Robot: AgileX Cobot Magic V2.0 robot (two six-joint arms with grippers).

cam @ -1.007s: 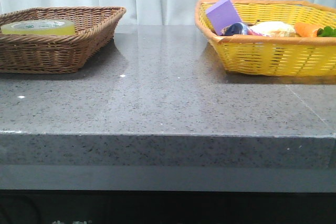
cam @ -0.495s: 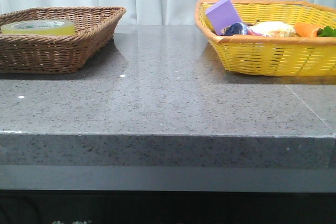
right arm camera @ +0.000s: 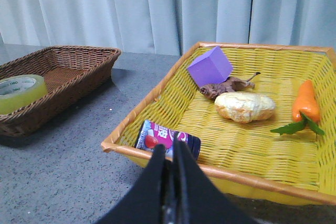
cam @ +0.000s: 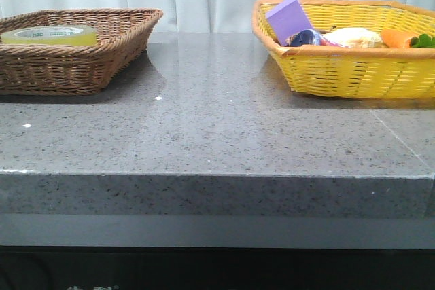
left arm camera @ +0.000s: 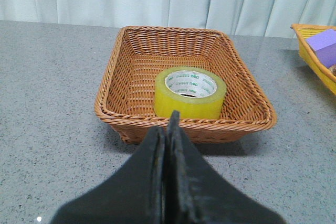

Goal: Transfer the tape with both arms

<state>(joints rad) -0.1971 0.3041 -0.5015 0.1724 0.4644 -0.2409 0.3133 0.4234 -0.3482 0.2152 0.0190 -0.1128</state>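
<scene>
The yellow tape roll (left arm camera: 190, 92) lies flat in the brown wicker basket (left arm camera: 126, 77), with its white core and green lettering facing up. It also shows in the front view (cam: 49, 34) at the far left and in the right wrist view (right arm camera: 18, 92). My left gripper (left arm camera: 167, 124) is shut and empty, held back from the near rim of the brown basket. My right gripper (right arm camera: 168, 150) is shut and empty, in front of the near rim of the yellow basket (right arm camera: 315, 192). Neither gripper shows in the front view.
The yellow basket (cam: 340, 76) at the right holds a purple block (right arm camera: 210, 65), a bread roll (right arm camera: 244, 107), a carrot (right arm camera: 306, 102), a brown toy (right arm camera: 226, 86) and a pink-labelled can (right arm camera: 168, 139). The grey stone table (cam: 217, 127) spans between the baskets; curtains hang behind.
</scene>
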